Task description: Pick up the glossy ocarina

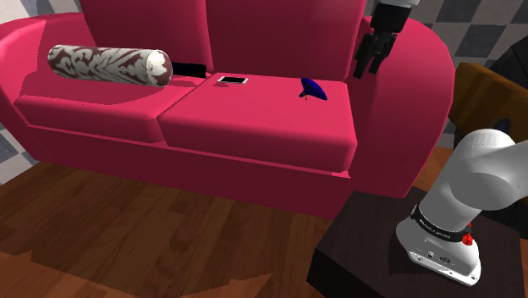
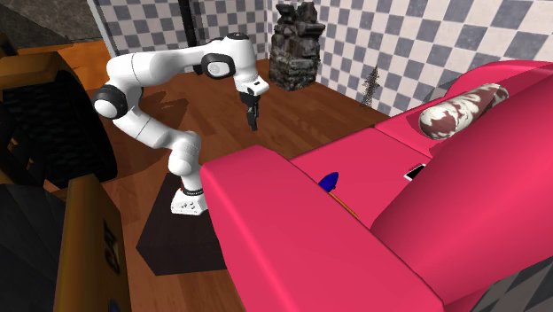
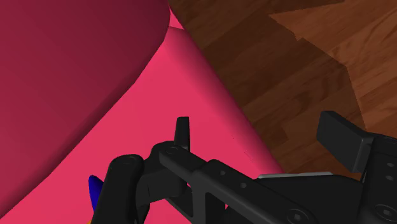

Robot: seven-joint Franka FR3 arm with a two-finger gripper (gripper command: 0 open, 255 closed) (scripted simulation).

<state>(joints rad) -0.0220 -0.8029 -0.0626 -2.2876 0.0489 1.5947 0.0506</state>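
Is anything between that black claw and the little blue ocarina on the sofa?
No loose thing. The black two-finger gripper hangs open above the pink sofa's front seat edge; the glossy blue ocarina lies on the seat cushion beside it, bare cushion between.

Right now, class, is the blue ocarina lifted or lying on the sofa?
Lying: the ocarina rests on the red seat cushion; the open gripper hangs apart.

White arm (image 2: 142,131), dark joints; all-black hand (image 2: 253,124); black ring (image 1: 438,225), red dot (image 1: 464,240) near base.
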